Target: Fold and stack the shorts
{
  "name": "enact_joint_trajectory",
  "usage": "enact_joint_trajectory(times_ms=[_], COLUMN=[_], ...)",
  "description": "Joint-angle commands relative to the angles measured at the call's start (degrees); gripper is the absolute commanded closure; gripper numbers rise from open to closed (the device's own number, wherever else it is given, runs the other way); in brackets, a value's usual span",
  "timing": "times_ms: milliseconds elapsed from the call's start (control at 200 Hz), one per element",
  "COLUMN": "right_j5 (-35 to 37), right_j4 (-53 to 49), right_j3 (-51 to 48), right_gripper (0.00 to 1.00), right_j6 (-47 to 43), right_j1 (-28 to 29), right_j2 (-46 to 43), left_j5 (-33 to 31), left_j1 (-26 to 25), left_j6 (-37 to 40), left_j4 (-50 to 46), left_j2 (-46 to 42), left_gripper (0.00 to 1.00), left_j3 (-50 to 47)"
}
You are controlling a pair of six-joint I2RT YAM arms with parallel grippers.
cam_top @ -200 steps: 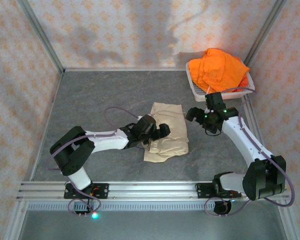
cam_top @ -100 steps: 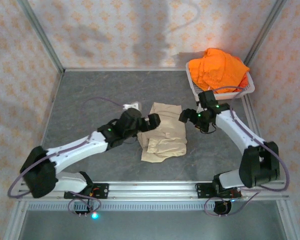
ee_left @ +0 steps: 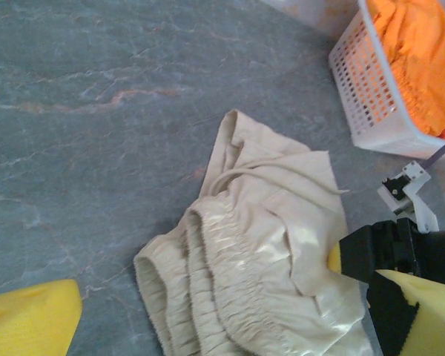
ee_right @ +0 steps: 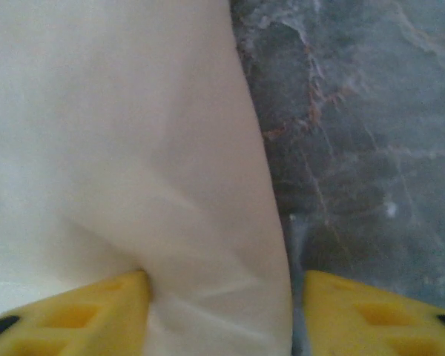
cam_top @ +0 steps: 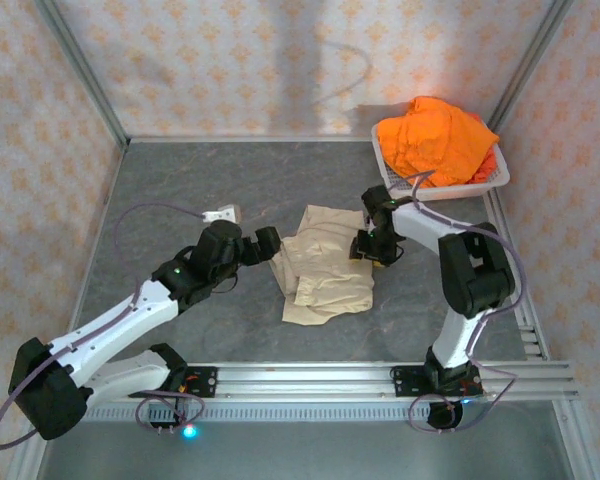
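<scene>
My left gripper (cam_top: 263, 246) hangs released, its yellow pads spread wide, just off the 9 o'clock side of the beige shorts (cam_top: 325, 272), which lie crumpled mid-table (cam_top: 180, 190) with the elastic waistband toward me. At their 2 o'clock edge my right gripper (ee_right: 222, 304) straddles a fold of the cloth; one pad touches it, but I cannot tell whether it is clamped. Farther off at 1 o'clock, the orange shorts (cam_top: 440, 140) sit heaped in the white mesh basket (cam_top: 395, 182).

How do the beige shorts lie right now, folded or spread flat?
Loosely folded: the beige shorts lie doubled over on the table, waistband layers overlapping, edges uneven.
</scene>
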Motion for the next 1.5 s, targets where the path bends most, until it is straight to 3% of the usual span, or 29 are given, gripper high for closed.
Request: enact_joint_trajectory(times_ms=[0, 140, 260, 435, 711, 916, 1061, 1156, 1221, 1251, 1256, 1286, 1326, 1371, 1431, 1461, 1496], right_j5=[3.4, 12.5, 24.5, 44.0, 65.4, 75.0, 76.0, 75.9, 73.3, 70.1, 68.7, 64.9, 60.4, 54.0, 44.6, 40.8, 36.8], right_j4=[-0.2, -3.4, -8.6, -15.4, -18.0, -15.6, -14.8, -15.9, -16.8, -16.9, -16.8, -16.2, -15.0, -14.3, -12.8, -11.3, -9.6], right_j3=[1.7, 2.7, 4.1, 4.6, 5.1, 6.0, 6.7, 8.3, 9.6, 10.1, 10.2, 10.3, 10.2, 10.5, 11.6, 11.9, 12.5], right_gripper=[0.64, 0.86, 0.96, 0.97, 0.97, 0.95, 0.95, 0.83, 0.67, 0.59, 0.52, 0.36, 0.24, 0.15, 0.13, 0.01, 0.01], right_j6=[-0.3, -1.3, -3.3, -6.1, -10.2, -14.9, -15.2, -12.9, -11.3, -10.7, -10.5, -10.4, -10.1, -9.4, -8.3, -7.7, -7.1], right_j1=[0.5, 0.6, 0.6, -0.4, -7.3, -13.8, -19.1, -20.1, -20.1, -20.1, -20.1, -20.0, -19.9, -19.5, -18.8, -18.3, -17.6], right_j2=[1.4, 1.4, 1.2, 1.7, 3.9, 3.9, 2.2, 0.9, -0.5, -1.8, -2.2, -3.9, -6.7, -10.0, -14.5, -16.5, -18.4], left_j5=[-0.7, -1.5, -1.9, -1.4, 0.1, -0.3, -0.4, 0.0, 0.4, 0.5, 0.6, 0.7, 0.7, 1.0, 1.3, 1.4, 1.6], left_j1=[0.6, 0.7, 0.9, 1.4, 2.3, 2.8, 3.5, 4.1, 4.6, 4.8, 4.9, 5.1, 5.3, 5.4, 5.5, 5.5, 5.6], left_j6=[1.6, 1.6, 1.8, 2.4, 3.4, 4.2, 4.7, 4.8, 4.8, 4.7, 4.7, 4.6, 4.5, 4.2, 4.0, 3.8, 3.7], left_j4=[-1.5, -2.0, -2.1, -2.1, -1.8, -3.2, -3.9, -3.7, -3.3, -3.2, -3.1, -2.8, -2.2, -1.8, -1.1, -0.8, -0.4], left_j2=[-1.0, -1.1, -1.4, -1.9, -2.4, -3.7, -4.9, -5.8, -6.3, -6.5, -6.5, -6.6, -6.8, -6.8, -6.7, -6.7, -6.6], left_gripper=[0.00, 0.00, 0.00, 0.00, 0.00, 0.00, 0.00, 0.00, 0.00, 0.00, 0.00, 0.00, 0.00, 0.00, 0.00, 0.00, 0.00], left_j3=[-1.3, -1.5, -1.7, -2.2, -2.8, -3.1, -3.5, -4.1, -4.6, -4.9, -5.0, -5.2, -5.7, -6.0, -6.4, -6.7, -6.8])
